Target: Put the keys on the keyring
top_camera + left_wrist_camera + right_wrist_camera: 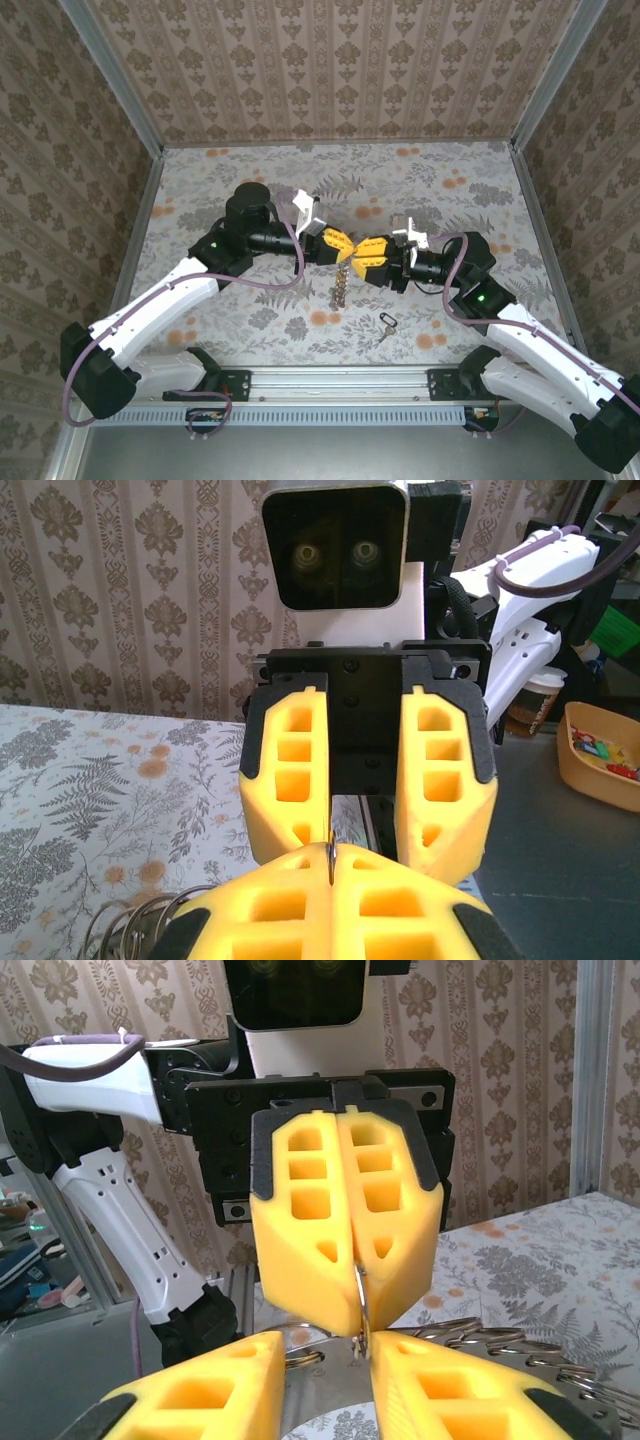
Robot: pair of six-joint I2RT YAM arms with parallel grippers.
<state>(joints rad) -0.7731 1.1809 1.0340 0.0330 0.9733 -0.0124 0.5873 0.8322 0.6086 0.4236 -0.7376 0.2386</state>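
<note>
The left hand [345, 247] is pressed shut on the keyring [341, 285], which dangles over the bench [220, 190]. The right hand [366, 250] faces it, fingers spread. One key [386, 325] lies loose and unthreaded on the bench, so threading looks barely begun.

The left tool [349, 247] and the right tool [363, 251] are both coloured bright yellow, with black backing behind. The bench [200, 170] is covered in a pale grey cloth printed with darker grey ferns and orange blossoms, while the walls [330, 60] are papered in beige stripes set with brown damask motifs. The keyring [341, 285] is seen as dull brownish-grey metal.
</note>
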